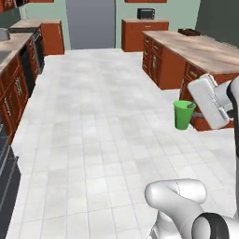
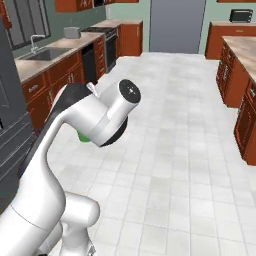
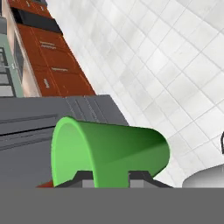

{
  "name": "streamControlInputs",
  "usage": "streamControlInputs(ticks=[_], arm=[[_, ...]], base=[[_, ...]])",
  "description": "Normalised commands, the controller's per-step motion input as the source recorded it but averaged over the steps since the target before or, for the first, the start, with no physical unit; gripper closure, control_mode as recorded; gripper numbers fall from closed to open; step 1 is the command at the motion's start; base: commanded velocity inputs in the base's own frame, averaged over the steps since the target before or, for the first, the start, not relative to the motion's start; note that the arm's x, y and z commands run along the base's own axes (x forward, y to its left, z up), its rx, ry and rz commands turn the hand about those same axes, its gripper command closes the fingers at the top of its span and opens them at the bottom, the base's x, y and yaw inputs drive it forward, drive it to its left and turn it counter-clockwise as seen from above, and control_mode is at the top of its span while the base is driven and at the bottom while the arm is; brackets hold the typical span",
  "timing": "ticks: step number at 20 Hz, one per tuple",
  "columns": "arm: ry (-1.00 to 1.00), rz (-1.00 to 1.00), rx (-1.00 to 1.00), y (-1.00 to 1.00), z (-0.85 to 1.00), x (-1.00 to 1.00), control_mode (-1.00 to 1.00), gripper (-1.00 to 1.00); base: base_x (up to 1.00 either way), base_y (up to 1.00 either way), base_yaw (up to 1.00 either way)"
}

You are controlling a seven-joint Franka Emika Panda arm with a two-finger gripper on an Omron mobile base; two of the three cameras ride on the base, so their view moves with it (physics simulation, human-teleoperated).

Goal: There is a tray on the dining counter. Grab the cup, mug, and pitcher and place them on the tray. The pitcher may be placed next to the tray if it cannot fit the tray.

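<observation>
The arm rises from the base with its elbow bent and its forearm reaching out to the right side of the left base view, where the white hand hangs in the air just before the near end of the counter (image 1: pixel 205 49). The gripper (image 1: pixel 190 106) points sideways toward the open floor (image 1: pixel 102 116) and pinches the rim of the green cup (image 1: pixel 183 115), one finger inside the cup and the other on its outer wall. The cup stands upright in that view, well above the white tiles, touching nothing but the fingers.

In the hand view the cup (image 3: pixel 111 151) lies across the lower middle, rim to the left and narrower bottom to the right, with the gripper (image 3: pixel 111 177) closed on its wall at the lower edge. Behind it runs a row of reddish-brown cabinets (image 3: pixel 57 65) and tiled floor.

In the right base view the upper arm and a big white joint cover most of the hand; a small patch of green cup (image 2: pixel 82 136) peeps out beneath the joint.

On the far end of the counter, well away from the cup, a dark low thing lies; it is too small to tell whether it is the tray.
</observation>
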Motion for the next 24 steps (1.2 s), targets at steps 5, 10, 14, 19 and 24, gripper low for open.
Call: streamControlInputs(ticks=[5,10,14,19,24], arm=[[0.0,0.0,0.0,0.0,0.0,0.0,1.0,1.0],[0.0,0.0,0.0,0.0,0.0,0.0,1.0,1.0],[0.0,0.0,0.0,0.0,0.0,0.0,1.0,1.0],[0.0,0.0,0.0,0.0,0.0,0.0,1.0,1.0],[0.0,0.0,0.0,0.0,0.0,0.0,1.0,1.0]], base=[[0.29,0.05,-0.52],[0.58,-0.29,-0.23],[0.96,-0.51,-0.04],[1.0,-0.3,-0.01],[1.0,-0.44,0.0]])
